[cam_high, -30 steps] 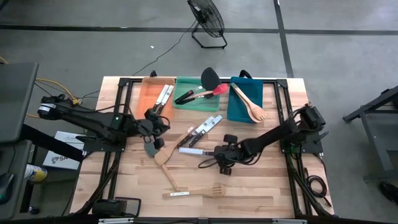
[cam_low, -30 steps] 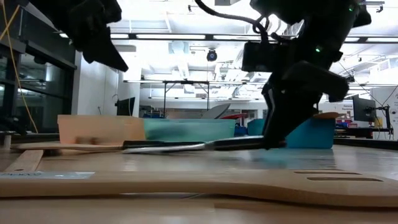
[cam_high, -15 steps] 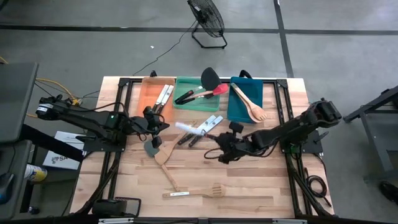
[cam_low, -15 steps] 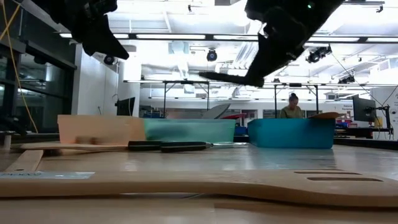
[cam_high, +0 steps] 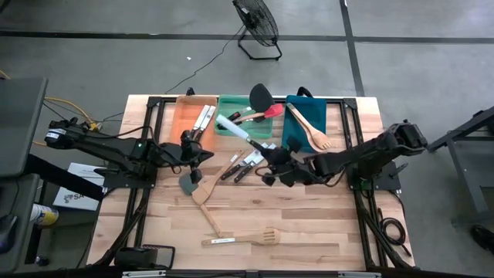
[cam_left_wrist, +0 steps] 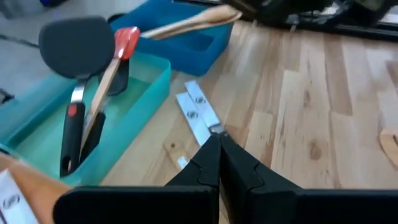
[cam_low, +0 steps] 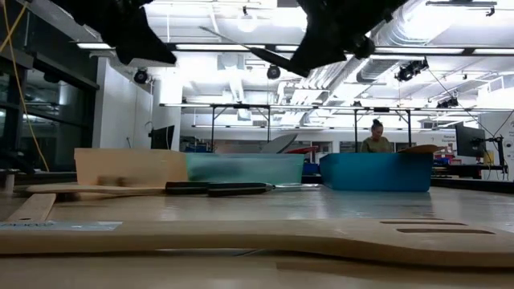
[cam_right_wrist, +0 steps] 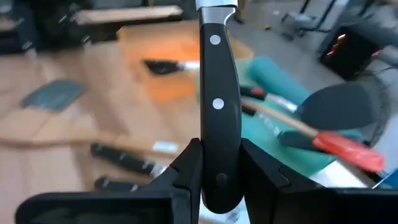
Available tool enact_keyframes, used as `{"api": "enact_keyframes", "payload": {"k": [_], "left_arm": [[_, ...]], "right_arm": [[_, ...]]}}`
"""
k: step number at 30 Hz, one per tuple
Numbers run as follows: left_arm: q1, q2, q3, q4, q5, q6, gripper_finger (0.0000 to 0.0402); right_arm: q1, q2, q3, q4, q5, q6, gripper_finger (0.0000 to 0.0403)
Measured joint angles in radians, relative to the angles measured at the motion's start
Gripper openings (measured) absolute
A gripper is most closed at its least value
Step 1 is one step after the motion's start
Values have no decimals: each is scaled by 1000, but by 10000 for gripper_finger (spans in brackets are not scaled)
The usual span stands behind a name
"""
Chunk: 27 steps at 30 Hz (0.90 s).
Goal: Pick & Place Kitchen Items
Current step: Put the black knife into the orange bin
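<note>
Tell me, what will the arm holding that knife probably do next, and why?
Probably carry it on toward the orange tray. The right gripper holds a black-handled knife lifted off the table, its blade over the green tray, while other knives already lie in the orange one.

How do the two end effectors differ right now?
The right end effector is shut on a black-handled knife, carried above the green tray; the left end effector is shut on nothing. The right is lifted mid-table; the left sits by the orange tray. Both are dark two-finger units.
</note>
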Motion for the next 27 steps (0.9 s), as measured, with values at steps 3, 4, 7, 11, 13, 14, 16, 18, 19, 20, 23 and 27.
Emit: {"api": "enact_keyframes", "payload": {"k": [3,4,7,11,13,14,16,18,19,20,23,27], "left_arm": [[1,0,0,16,-8,33,1],[1,0,0,25,-28,37,3],[1,5,0,83,-67,45,25],[1,39,-1,202,-97,108,83],[1,62,0,280,-104,135,120],[2,74,0,307,-108,151,138],[14,105,-1,381,-113,174,173],[28,129,-1,434,-113,176,202],[36,139,-1,464,-114,176,214],[47,153,-1,499,-114,176,225],[77,191,-2,572,-113,176,245],[95,224,0,660,-111,176,252]], "right_arm": [[-21,0,0,80,42,-47,72],[-29,-1,0,116,42,-68,72],[-43,3,0,222,18,-130,72],[-60,19,0,319,2,-208,72],[-72,33,1,384,5,-217,72],[-75,34,0,400,6,-234,72],[-81,39,-7,465,0,-261,72],[-91,54,-8,527,-10,-281,72],[-91,61,-9,550,-16,-301,72],[-91,73,-11,578,-22,-318,72],[-93,115,-10,675,-41,-366,72],[-93,173,-11,770,-34,-418,72]]}}
